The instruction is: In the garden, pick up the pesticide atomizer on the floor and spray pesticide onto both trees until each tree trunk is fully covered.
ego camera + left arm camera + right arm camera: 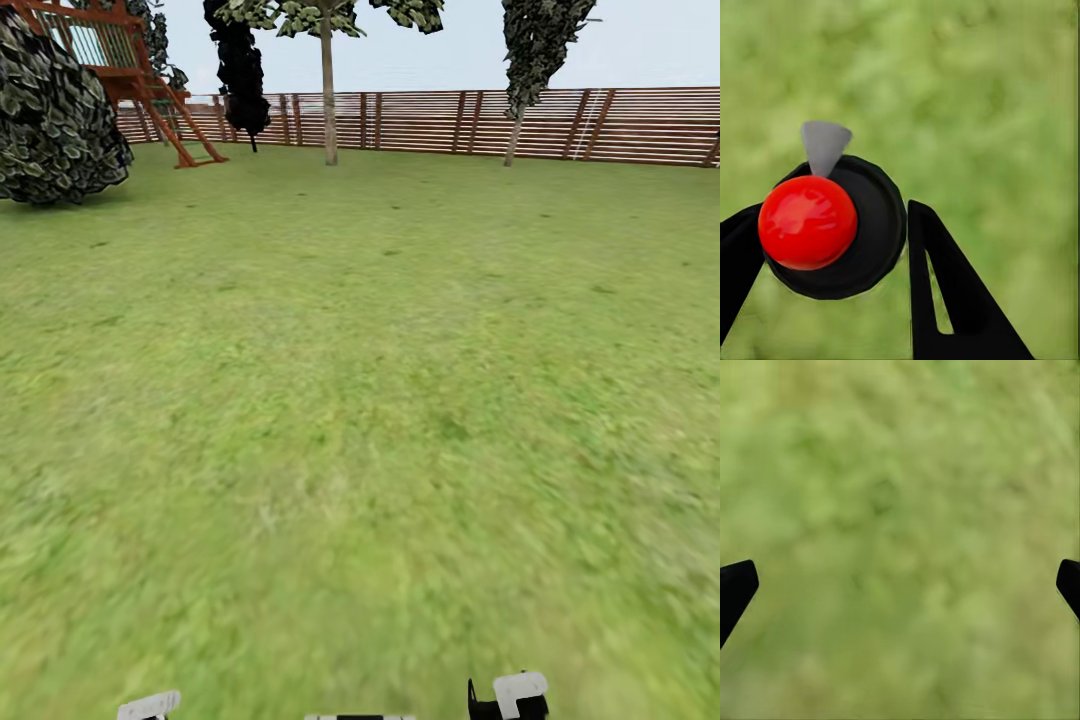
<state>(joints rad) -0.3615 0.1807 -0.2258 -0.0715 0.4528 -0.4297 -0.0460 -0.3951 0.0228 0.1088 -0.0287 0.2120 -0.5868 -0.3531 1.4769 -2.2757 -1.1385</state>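
Gripping the pesticide atomizer [832, 229] between its fingers, the left claw [825, 262] has the pickup done; the right claw [900, 585] gapes wide, empty over lawn [360, 400]. Spraying remains: no thick trunk ahead, only thin trees [328, 100] by the far fence [600, 125].

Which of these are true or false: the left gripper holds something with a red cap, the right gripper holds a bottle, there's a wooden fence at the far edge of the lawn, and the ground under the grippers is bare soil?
1. The left gripper holds a black object with a red cap and a grey nozzle, apparently the pesticide atomizer. True.
2. The right gripper holds a bottle. False: its fingers stand wide apart with only grass between them.
3. A brown slatted fence runs along the far edge of the lawn. True.
4. The ground under the grippers is bare soil. False: it is green grass.
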